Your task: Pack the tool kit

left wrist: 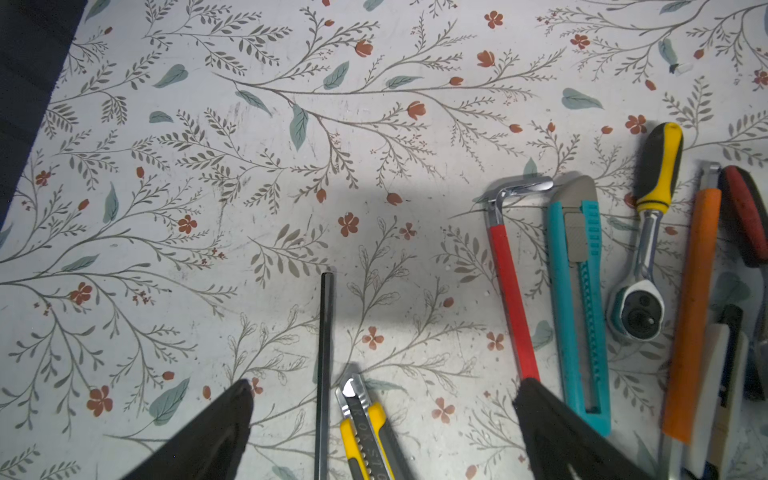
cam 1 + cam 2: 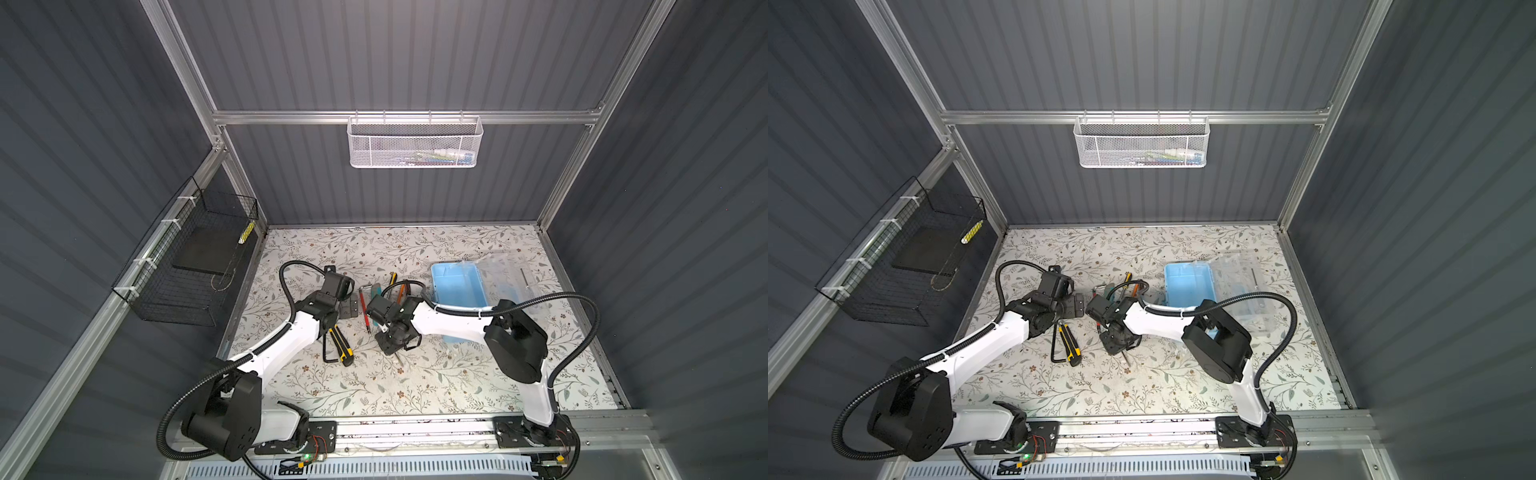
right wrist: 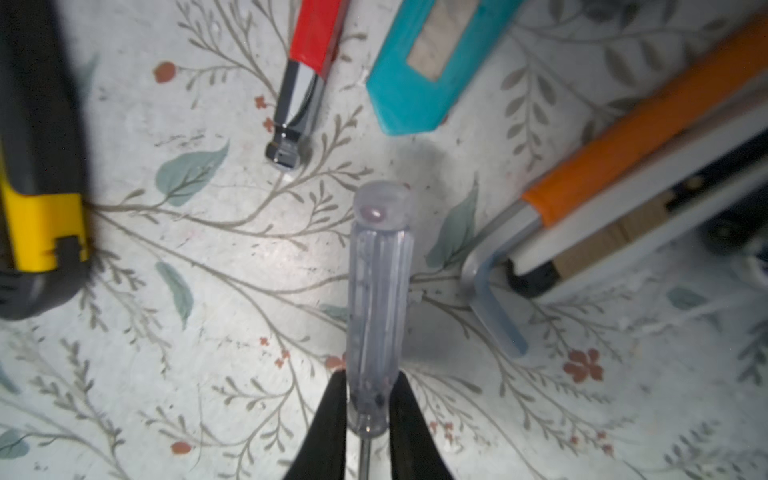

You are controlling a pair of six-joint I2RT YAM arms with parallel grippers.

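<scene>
Clear-handled screwdriver (image 3: 380, 291) clamped in right hand (image 3: 370, 376) | red hex key (image 3: 309, 54), teal knife (image 3: 407, 104) beside | left hand (image 1: 384, 384) wide

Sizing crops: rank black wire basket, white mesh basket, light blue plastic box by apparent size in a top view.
1. black wire basket
2. white mesh basket
3. light blue plastic box
Baskets hang nearer the camera; real sizes unsure.
</scene>
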